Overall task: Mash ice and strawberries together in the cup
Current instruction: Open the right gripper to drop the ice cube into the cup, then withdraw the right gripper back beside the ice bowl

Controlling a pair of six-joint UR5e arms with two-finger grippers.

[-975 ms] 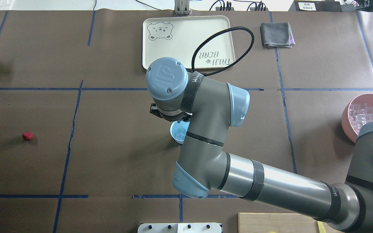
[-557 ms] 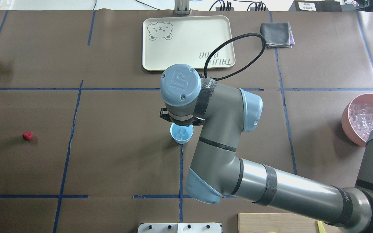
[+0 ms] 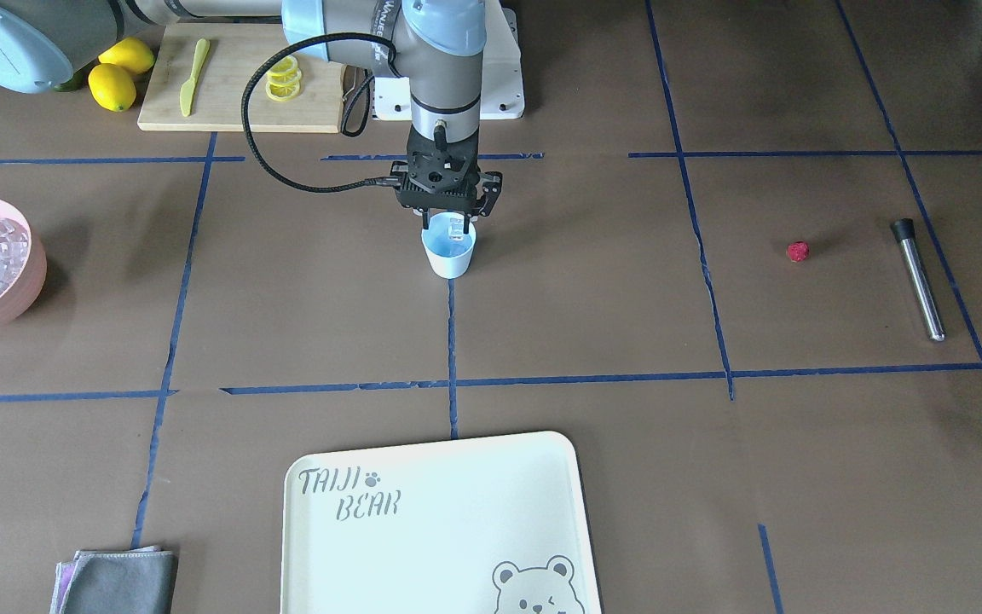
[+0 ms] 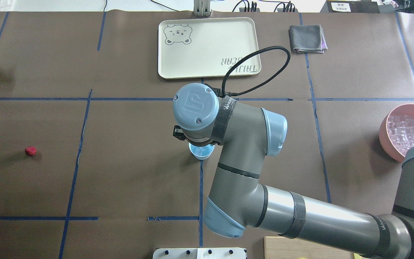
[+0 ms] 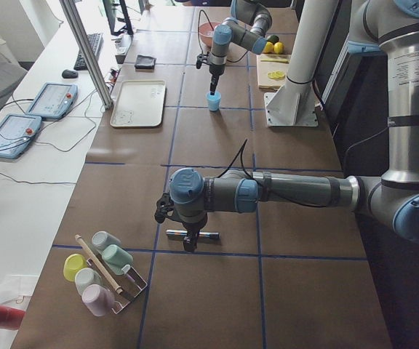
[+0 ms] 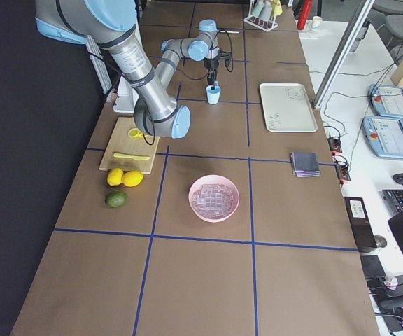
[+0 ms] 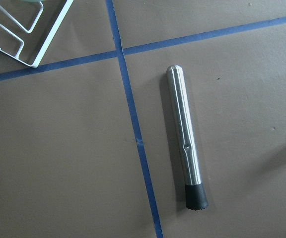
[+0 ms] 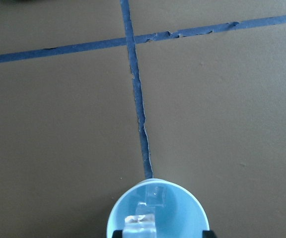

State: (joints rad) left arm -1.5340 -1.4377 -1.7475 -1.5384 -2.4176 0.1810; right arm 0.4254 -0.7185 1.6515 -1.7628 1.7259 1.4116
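Note:
The light blue cup stands mid-table on a blue tape line; it also shows in the overhead view and the right wrist view. Two clear ice cubes lie inside it. My right gripper hangs straight down over the cup's mouth, jaws open about as wide as the rim, holding nothing. The small red strawberry lies alone far toward my left side. My left gripper hovers over a steel muddler; I cannot tell whether it is open or shut.
A pink bowl of ice stands at my right edge. A cream bear tray and a grey cloth lie at the far side. A cutting board with lemons is near my base. A cup rack stands at the left end.
My right wrist swung right, then back toward my base, and now covers only the far part of the cup from above. The strawberry and the muddler have not moved.

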